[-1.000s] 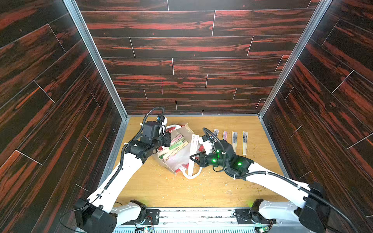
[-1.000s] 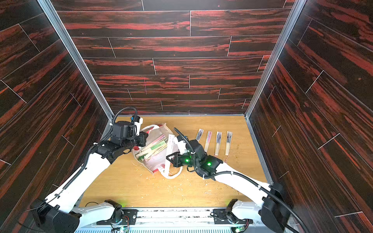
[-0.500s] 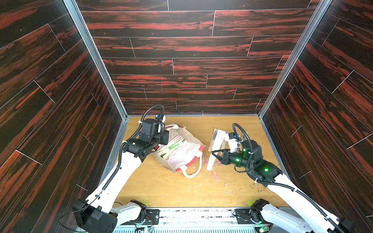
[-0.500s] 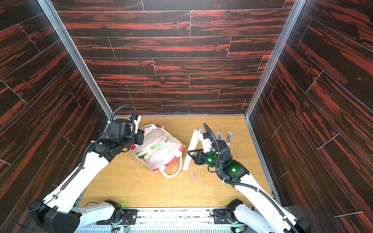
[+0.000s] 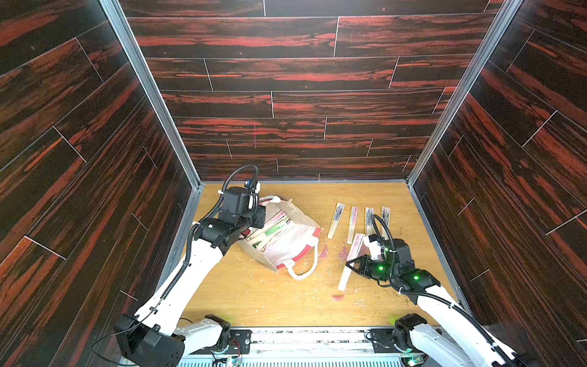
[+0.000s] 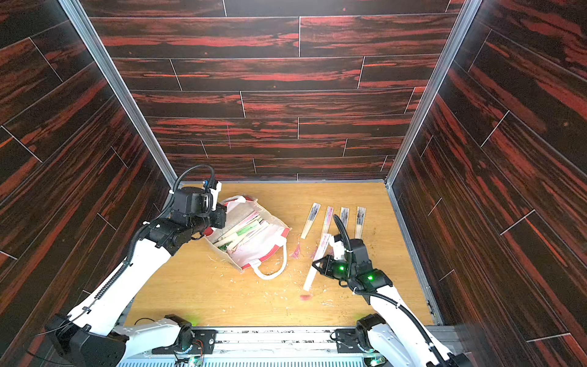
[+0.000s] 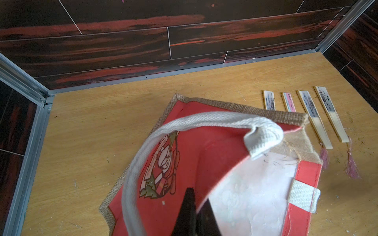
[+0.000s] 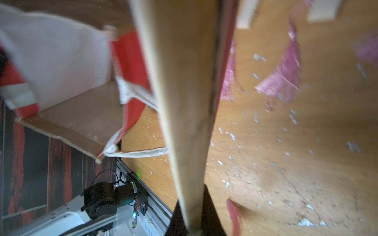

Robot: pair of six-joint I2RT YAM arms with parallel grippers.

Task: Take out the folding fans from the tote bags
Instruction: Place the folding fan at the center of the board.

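Bright light is falling on the wooden table; the dark walls are glinting.
The right wrist view is blurring: the fan near the lens and the pink tassel are looking smeared, while the left wrist view is showing the bag and its weave crisply.

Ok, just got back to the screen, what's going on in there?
The left gripper is shut on the wall of the tote bag, propping its mouth open. The right gripper is shut on a pink-printed fan, beside four fans lying in a row on the table. Several more fans are in the bag.
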